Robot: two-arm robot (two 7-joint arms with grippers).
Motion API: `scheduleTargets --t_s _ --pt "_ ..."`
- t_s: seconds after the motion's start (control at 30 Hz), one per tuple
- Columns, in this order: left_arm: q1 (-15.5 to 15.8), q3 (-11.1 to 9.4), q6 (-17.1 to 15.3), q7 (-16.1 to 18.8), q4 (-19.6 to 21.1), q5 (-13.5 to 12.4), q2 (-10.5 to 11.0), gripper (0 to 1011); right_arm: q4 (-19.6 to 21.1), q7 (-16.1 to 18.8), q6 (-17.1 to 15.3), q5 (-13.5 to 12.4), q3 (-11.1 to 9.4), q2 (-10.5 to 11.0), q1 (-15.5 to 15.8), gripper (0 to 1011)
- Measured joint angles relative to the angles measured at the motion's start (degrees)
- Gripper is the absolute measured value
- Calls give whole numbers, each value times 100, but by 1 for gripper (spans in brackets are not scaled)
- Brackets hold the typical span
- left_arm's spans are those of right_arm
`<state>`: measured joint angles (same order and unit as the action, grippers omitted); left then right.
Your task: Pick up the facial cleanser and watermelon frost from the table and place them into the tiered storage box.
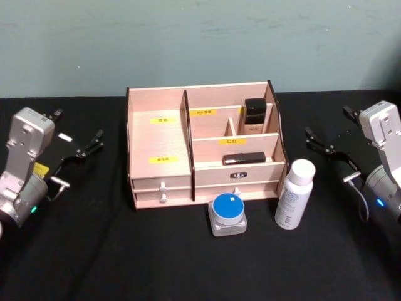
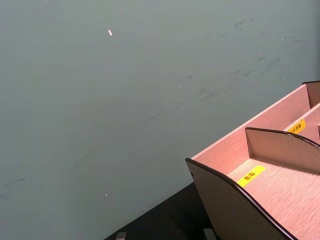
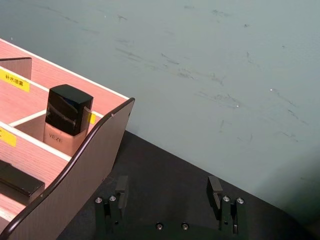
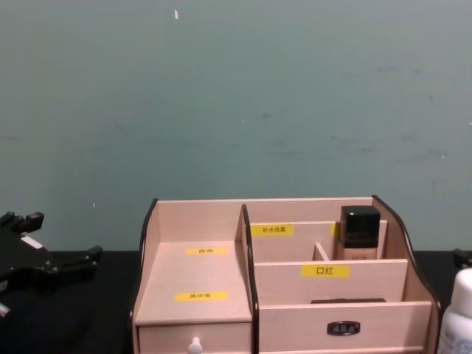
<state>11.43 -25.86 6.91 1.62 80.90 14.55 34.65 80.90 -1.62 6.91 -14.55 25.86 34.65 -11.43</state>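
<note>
The tiered storage box [image 1: 158, 135] is a pale wooden organiser with yellow labels and three drawers, standing mid-table; its side walls also show close up [image 2: 235, 210] [image 3: 75, 187] [image 4: 195, 284]. In front of it stands a white bottle with a white cap, the facial cleanser [image 1: 294, 194] [image 4: 457, 317]. To its left sits a short clear jar with a blue lid, the watermelon frost [image 1: 228, 213]. My left gripper [image 1: 88, 145] [image 2: 164, 234] [image 4: 55, 269] hovers open left of the box. On the box's right, my right gripper [image 1: 319, 143] [image 3: 167, 192] is open and holds nothing.
A black-capped bottle [image 1: 254, 116] [image 3: 67, 120] stands in the box's rear right compartment, and a flat black item [image 1: 243, 158] lies in the tier below. A black cloth [image 1: 94, 251] covers the table, and a grey-green wall [image 4: 236, 96] rises behind.
</note>
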Motion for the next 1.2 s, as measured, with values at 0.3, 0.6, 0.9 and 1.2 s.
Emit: scheduleTargets --t_s 0.3,0.6,0.9,1.2 --pt "0 0 0 0 0 0 0 1001 0 0 0 0 0 0 0 1000" --pt "0 0 0 0 0 0 0 1001 0 0 0 0 0 0 0 1000" --pt "0 0 0 0 0 0 0 1001 0 0 0 0 0 0 0 1000" --pt "0 0 0 0 0 0 0 1001 0 0 0 0 0 0 0 1000"
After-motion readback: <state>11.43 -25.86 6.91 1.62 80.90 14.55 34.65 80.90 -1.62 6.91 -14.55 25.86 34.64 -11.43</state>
